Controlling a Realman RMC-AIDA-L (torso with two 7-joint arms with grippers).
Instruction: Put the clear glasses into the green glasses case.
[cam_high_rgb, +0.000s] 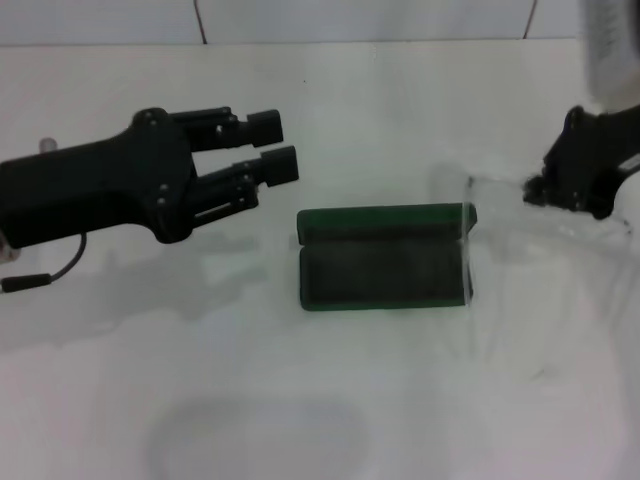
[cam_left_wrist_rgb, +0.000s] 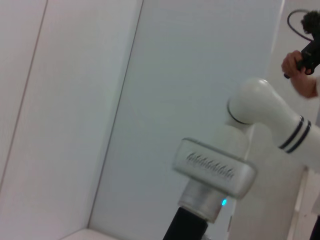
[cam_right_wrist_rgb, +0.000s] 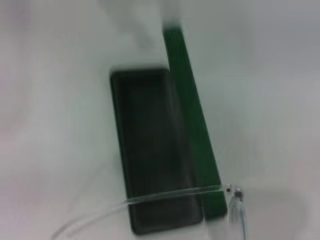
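Note:
The green glasses case (cam_high_rgb: 385, 270) lies open on the middle of the white table, its lid (cam_high_rgb: 385, 222) standing up at the far side. The clear glasses (cam_high_rgb: 468, 235) hang faintly at the case's right end, held by my right gripper (cam_high_rgb: 538, 188), which is raised at the far right. In the right wrist view one clear arm (cam_right_wrist_rgb: 165, 196) crosses over the case's dark lining (cam_right_wrist_rgb: 150, 145) near one end. My left gripper (cam_high_rgb: 275, 147) hovers open to the left of the case, holding nothing.
The white table (cam_high_rgb: 320, 420) spreads all around the case, with a tiled wall behind it. The left wrist view faces away from the table, showing a white arm joint (cam_left_wrist_rgb: 260, 107) and a person's hand (cam_left_wrist_rgb: 300, 70) far off.

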